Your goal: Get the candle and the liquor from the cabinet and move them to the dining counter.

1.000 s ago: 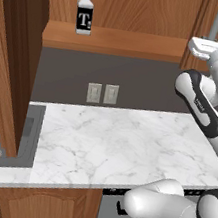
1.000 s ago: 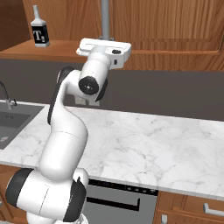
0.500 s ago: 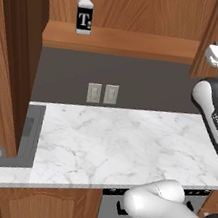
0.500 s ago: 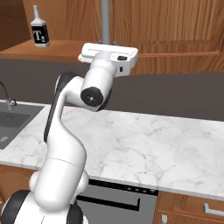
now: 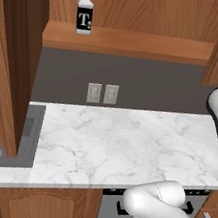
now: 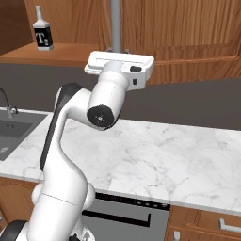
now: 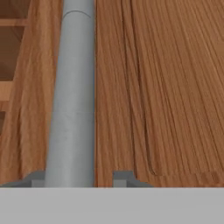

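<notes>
Claw straddles the cabinet's handle, fingers apart on either side. Liquor upright on the shelf.

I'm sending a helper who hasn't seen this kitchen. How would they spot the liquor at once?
Find the wooden wall cabinet above the marble worktop, open on its left side. The liquor stands on its shelf: a small square bottle with a pale slim neck and a black label bearing a white T.

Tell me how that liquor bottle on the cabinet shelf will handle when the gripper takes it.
The liquor bottle stands tall on a small square base, so a high nudge would probably tip it. Its slim neck and smooth body look glassy: likely rigid, slippery and breakable. The flat-sided body should not roll and offers the safer grip.
</notes>
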